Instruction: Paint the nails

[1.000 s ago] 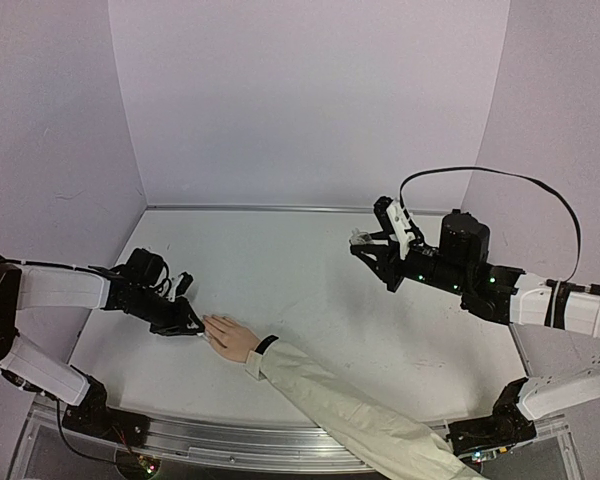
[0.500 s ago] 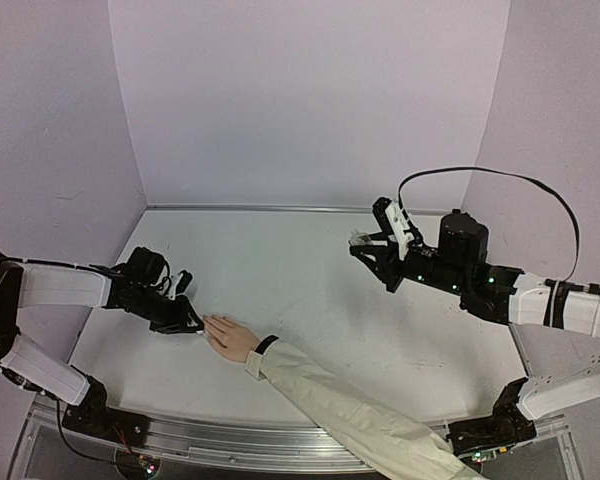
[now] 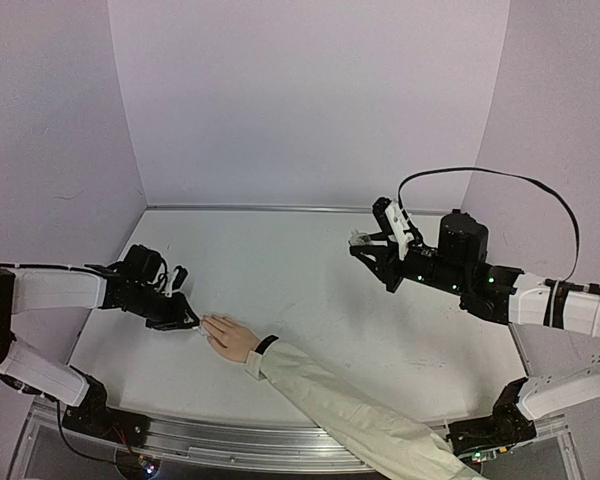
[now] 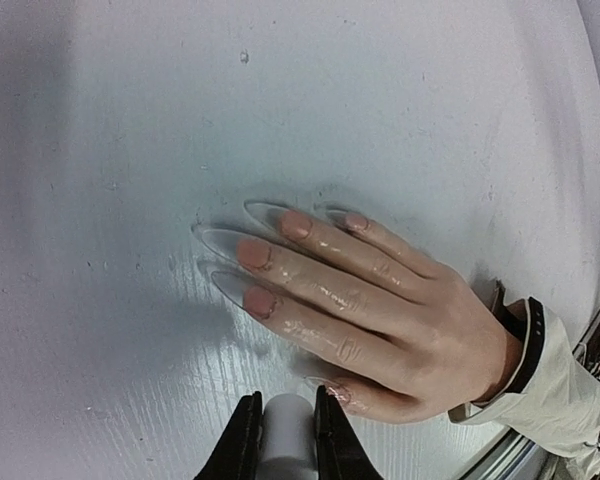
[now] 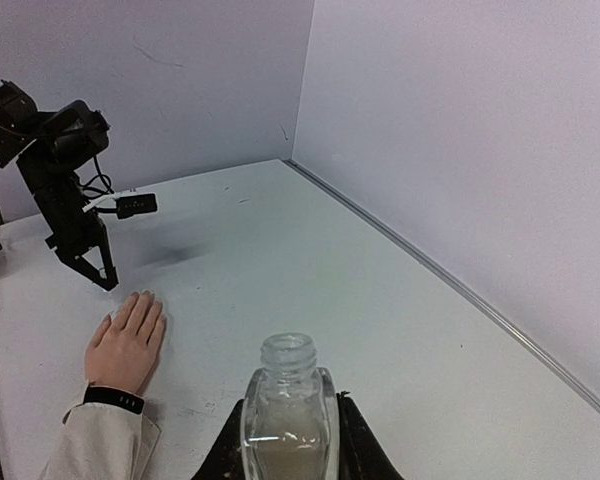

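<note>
Pale lilac walls (image 3: 310, 100) enclose a flat white table top (image 3: 280, 270), seen from above with an arm at each side. A light-skinned hand (image 3: 234, 339) is laid palm down on the near left part of the table, fingers together and pointed toward the left wall. A black wristband (image 3: 266, 345) is worn at the wrist, and a cream fabric sleeve (image 3: 350, 410) runs back from it to the near edge.

The nails (image 4: 255, 255) are found at the tips of those fingers. In the left wrist view they appear as dusky pink nail beds, each lengthened by a long, clear, pointed tip that lies flat on the table. A glossy sheen is seen along the fingers.

The left gripper (image 3: 185, 320) is held low over the table, just beside the fingertips. Its black jaws are clamped together on a small white cylinder (image 4: 288, 435), which lies close to the thumb nail. Whether anything touches a nail cannot be told.

The right gripper (image 5: 288, 445) is held above the right half of the table, well apart from the hand. Its jaws are closed around a clear glass bottle (image 5: 288, 400), which is kept upright with its neck uncapped. A beige-brown liquid is seen in its lower part.
</note>
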Robot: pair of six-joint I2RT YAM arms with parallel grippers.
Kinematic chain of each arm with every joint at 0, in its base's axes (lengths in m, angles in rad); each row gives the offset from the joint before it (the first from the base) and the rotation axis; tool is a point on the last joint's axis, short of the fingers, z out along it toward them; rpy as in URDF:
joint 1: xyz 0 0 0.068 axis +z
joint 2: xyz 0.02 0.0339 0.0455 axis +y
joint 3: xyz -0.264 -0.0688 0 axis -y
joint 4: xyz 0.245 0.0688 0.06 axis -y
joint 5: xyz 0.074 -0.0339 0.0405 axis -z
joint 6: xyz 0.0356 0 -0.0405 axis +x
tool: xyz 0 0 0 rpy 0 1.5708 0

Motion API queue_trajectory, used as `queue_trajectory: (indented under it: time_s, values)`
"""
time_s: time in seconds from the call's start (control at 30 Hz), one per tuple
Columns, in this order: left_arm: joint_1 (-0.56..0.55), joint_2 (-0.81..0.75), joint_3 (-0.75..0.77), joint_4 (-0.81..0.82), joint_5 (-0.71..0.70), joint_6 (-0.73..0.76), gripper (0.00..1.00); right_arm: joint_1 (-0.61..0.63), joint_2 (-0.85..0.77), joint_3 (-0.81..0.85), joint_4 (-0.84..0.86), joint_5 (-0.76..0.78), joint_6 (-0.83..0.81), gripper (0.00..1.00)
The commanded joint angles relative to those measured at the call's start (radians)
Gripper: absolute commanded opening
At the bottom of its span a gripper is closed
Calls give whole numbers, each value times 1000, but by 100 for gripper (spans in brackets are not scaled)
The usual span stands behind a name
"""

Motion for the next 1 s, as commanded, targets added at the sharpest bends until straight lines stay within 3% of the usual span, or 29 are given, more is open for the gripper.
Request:
queue_trajectory:
  time_s: [0.0,0.27,0.97]
  values:
    - [3,-66,29,-29,-27,13,0,-5,1,14,64,-4,0,0]
    - [2,-58,38,-30,94,28,0,-5,-2,12,64,-9,3,0]
    - [-3,30,38,52,132,21,0,-5,8,11,64,1,0,0]
